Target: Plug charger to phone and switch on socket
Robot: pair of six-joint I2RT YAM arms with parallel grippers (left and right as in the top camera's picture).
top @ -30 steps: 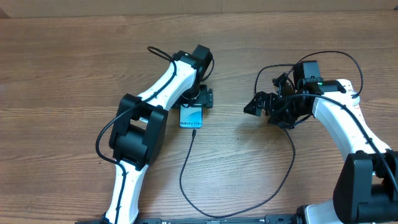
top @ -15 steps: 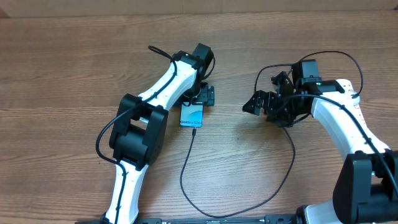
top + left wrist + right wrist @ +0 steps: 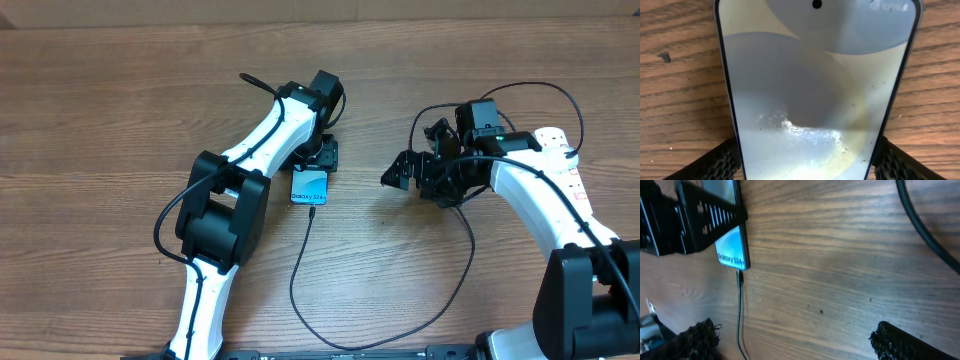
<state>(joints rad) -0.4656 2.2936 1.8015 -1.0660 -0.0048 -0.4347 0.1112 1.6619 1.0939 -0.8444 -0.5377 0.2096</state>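
Observation:
The phone [image 3: 309, 188] lies flat on the wooden table with its blue screen up. It fills the left wrist view [image 3: 815, 90]. My left gripper [image 3: 320, 162] has a finger pressed against each long edge of the phone [image 3: 810, 157]. The charger's thin black cable [image 3: 298, 270] runs from the phone's bottom edge down and loops right. Its connector tip [image 3: 739, 276] sits at that edge. My right gripper [image 3: 398, 172] is open and empty, right of the phone, over bare wood [image 3: 800, 335]. The white socket [image 3: 560, 142] shows partly behind my right arm.
The charger cable [image 3: 440, 310] curves along the front of the table and rises toward my right arm. A thicker black cable [image 3: 925, 227] crosses the top right of the right wrist view. Bare wood lies between the two grippers.
My right gripper has moved a little to the left, toward the phone. My left gripper and the phone have barely moved.

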